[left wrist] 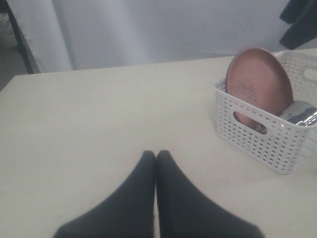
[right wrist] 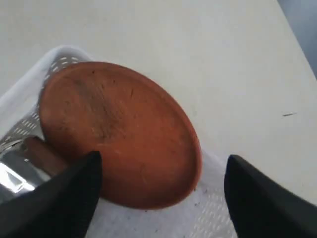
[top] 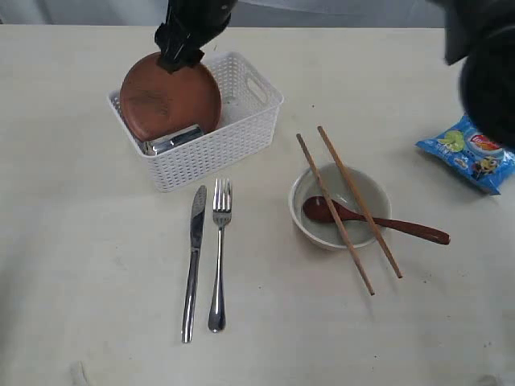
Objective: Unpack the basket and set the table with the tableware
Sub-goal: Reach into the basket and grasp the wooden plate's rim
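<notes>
Hovering over the white plastic basket point(top: 217, 153) point(left wrist: 257, 139) point(right wrist: 25, 99), the right gripper point(top: 179, 55) point(right wrist: 164, 157) has its jaws spread wide to either side of the plate's top rim, clamped on nothing. That round red-brown plate point(top: 169, 96) point(left wrist: 260, 82) point(right wrist: 119, 134), matte and faintly scuffed, stands on edge inside the basket and leans back. Beside it a shiny steel cup point(top: 173, 139) point(left wrist: 299, 113) lies on its side. The basket's lattice walls and cut-out handles show clearly, and it sits toward the table's far edge.

Over to the left gripper point(left wrist: 155, 152): jaws pressed together, holding nothing, raised over bare table point(top: 96, 265) point(left wrist: 99, 119) point(right wrist: 198, 49) well apart from the basket.

Out on the table, a polished steel knife point(top: 193, 261) and fork point(top: 219, 253) lie side by side just in front of the basket, handles pointing at the near edge. Further along sits the off-white bowl point(top: 370, 193), glossy and round. The dark red wooden spoon point(top: 402, 227) rests its head inside, handle out over the rim. Two long pale wooden chopsticks point(top: 310, 161) lie slantwise across the top. A crinkly blue chips bag point(top: 471, 153) sits near the right-hand edge.

The tabletop is flat, pale beige, lightly marked. Behind its far edge hangs a plain grey-white backdrop point(left wrist: 148, 29), curtain or wall, hard to say.
</notes>
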Tool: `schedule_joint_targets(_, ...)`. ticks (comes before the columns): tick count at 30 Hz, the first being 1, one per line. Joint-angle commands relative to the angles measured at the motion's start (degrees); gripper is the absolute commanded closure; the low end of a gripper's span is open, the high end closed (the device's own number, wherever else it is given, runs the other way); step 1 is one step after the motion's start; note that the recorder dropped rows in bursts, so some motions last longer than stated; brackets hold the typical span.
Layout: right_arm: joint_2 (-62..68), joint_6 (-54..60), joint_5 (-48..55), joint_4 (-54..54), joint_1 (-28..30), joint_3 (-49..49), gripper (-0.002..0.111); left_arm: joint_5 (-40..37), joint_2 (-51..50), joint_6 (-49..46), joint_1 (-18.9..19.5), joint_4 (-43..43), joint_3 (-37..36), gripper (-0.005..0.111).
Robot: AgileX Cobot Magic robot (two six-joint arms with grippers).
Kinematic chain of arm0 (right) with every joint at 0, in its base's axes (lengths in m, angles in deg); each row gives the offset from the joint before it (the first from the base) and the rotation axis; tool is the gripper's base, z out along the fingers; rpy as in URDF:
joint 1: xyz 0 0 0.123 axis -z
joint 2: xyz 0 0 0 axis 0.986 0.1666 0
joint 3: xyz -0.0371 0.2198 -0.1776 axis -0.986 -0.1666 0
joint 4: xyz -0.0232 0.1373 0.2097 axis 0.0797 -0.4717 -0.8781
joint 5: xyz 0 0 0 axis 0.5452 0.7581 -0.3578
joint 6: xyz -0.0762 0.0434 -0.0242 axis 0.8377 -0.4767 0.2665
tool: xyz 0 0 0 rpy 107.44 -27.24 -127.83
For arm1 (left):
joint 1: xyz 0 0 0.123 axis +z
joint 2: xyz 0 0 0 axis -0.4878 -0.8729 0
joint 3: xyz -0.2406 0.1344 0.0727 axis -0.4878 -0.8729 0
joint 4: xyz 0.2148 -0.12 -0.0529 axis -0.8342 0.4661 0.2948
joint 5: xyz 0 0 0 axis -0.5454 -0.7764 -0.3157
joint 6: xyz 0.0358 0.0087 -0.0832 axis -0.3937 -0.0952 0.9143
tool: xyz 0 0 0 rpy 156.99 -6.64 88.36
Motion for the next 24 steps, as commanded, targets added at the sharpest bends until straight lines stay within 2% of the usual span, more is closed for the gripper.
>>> schedule_joint_targets(1, 5.5, 0.7, -0.4, 2.9, -0.8, 6.2, 0.043, 0.4, 0.3, -0.1, 0.2, 0.0, -0.1, 0.107)
schedule_joint_targets(13, 9.1, 5.9, 0.7, 1.1, -0.9, 8.5, 0.043, 0.4, 0.3, -0.1, 0.2, 0.0, -0.1, 0.107)
schedule_joint_targets(15, 9.2, 5.9, 1.4, 1.0, -0.9, 8.5, 0.046, 0.4, 0.3, -0.1, 0.2, 0.0, -0.1, 0.107)
schedule_joint_targets(19, 10.2, 5.9, 3.4, 1.0, -0.9, 8.5, 0.063, 0.4, 0.3, -0.1, 0.2, 0.0, -0.1, 0.107)
schedule_joint_targets(24, 11.2, 5.6, 7.2, 2.3, -0.9, 8.5, 0.098, 0.4, 0.3, -0.1, 0.2, 0.0, -0.1, 0.107)
